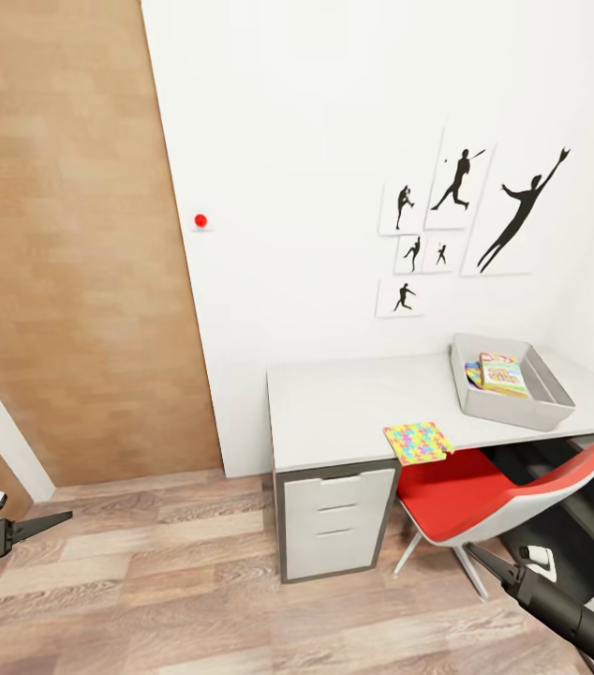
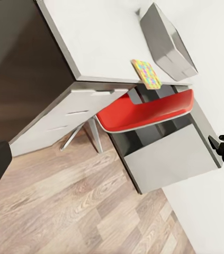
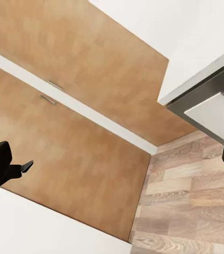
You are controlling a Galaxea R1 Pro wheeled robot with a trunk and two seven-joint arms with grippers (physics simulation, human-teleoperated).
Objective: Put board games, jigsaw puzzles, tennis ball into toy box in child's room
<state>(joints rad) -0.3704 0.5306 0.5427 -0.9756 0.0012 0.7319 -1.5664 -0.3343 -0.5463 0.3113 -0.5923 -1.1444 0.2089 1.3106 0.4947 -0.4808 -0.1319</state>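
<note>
The grey toy box [image 1: 514, 405] stands at the right end of the light-grey table [image 1: 344, 412]. A colourful board game [image 1: 503, 375] lies inside it, over a blue and yellow item I cannot identify. One jigsaw puzzle [image 1: 418, 442] lies at the table's front edge, slightly overhanging; the left wrist view shows it too [image 2: 146, 73], beside the toy box [image 2: 167, 42]. The tennis ball and the bed are out of view. My left gripper [image 1: 65, 517] hangs low at the far left and my right gripper [image 1: 473, 551] low at the right. Both are open, empty and well short of the table.
A red chair [image 1: 494, 487] is tucked under the table just below the puzzle. Pale drawers [image 1: 334, 525] fill the table's left end. A lower dark grey cabinet [image 1: 578, 511] stands right of the chair. A wooden wall panel [image 1: 72, 244] rises at left over wood floor [image 1: 175, 581].
</note>
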